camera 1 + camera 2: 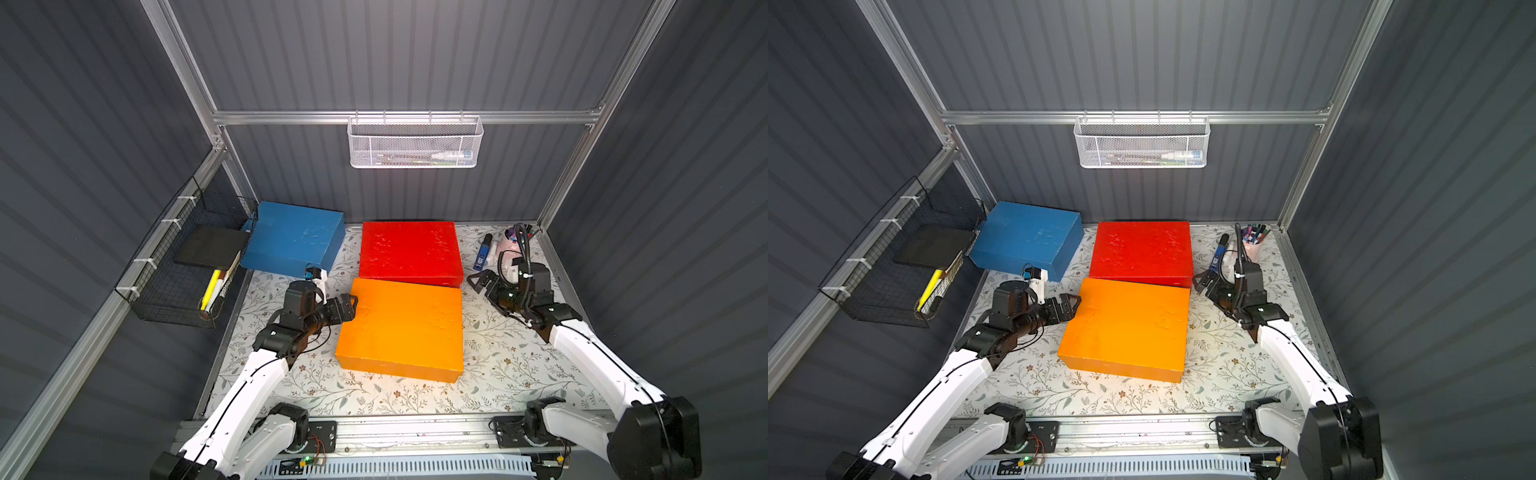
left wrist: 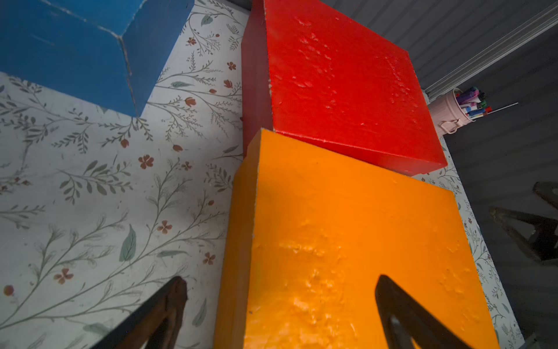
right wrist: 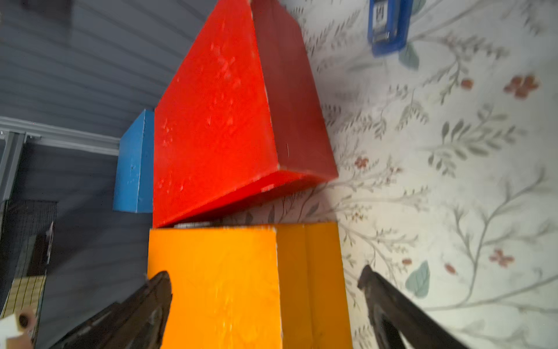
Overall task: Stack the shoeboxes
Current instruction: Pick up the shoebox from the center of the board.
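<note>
Floral tabletop (image 1: 498, 365): orange shoebox (image 1: 401, 328) touching red shoebox (image 1: 411, 253); both arms' jaws wide open, empty.

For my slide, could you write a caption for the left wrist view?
Open left gripper at the orange shoebox, with the red shoebox beyond and the blue shoebox apart.

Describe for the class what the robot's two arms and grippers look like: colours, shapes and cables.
Both arms have long white shells with black joint housings and thin black cables along them. The left gripper and right gripper are black, with tapering pointed fingers. A looped black cable, cinched with a white tie, rises from the right wrist.
</note>
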`<state>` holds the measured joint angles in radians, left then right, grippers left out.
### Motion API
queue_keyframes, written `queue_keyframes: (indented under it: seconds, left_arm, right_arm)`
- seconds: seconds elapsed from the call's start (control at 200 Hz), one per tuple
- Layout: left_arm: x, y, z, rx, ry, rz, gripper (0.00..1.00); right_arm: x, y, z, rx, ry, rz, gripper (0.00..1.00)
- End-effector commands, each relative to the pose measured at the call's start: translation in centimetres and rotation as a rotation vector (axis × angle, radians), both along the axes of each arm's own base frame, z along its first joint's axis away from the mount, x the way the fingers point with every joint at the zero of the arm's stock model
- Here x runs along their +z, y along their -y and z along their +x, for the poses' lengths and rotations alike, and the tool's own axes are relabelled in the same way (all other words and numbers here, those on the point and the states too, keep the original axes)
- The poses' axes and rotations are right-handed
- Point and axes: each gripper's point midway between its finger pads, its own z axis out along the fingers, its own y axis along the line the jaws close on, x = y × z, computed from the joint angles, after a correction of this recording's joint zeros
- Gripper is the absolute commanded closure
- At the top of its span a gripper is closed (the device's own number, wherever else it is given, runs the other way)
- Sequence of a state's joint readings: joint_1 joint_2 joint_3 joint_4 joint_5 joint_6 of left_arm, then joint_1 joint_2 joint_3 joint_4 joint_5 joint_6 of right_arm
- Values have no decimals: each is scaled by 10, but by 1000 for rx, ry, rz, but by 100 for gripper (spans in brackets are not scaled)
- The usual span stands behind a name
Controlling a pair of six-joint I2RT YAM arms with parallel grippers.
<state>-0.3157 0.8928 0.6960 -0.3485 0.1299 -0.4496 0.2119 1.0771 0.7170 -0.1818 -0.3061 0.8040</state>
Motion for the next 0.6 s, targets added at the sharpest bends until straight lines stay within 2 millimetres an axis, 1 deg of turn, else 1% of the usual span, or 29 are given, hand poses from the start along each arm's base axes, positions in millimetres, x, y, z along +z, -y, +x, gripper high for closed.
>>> queue_keyframes:
  seconds: [0.0,0.095,0.14,0.305,0.375,0.475,0.595]
  left_arm:
    - [-13,-3,-16,28,-43,-36,1]
    - [-23,-5,-27,34,-64,-60,1]
    - [-24,-4,-32,30,-64,-75,1]
    - [-38,-6,-42,34,-103,-76,1]
    - [-45,-7,-43,35,-124,-70,1]
    - [-52,-5,-43,25,-144,-68,1]
    - [-57,0,-41,6,-164,-70,1]
  right_arm:
    - [10,-13,-20,22,55,-1,1]
    - [3,-22,-41,47,60,21,1]
    - [0,-24,-49,54,65,29,1]
    - [-19,-28,-70,72,52,31,1]
    - [-27,-28,-74,76,41,30,1]
    - [-34,-28,-74,76,37,30,1]
    - [-40,-38,-70,104,26,64,1]
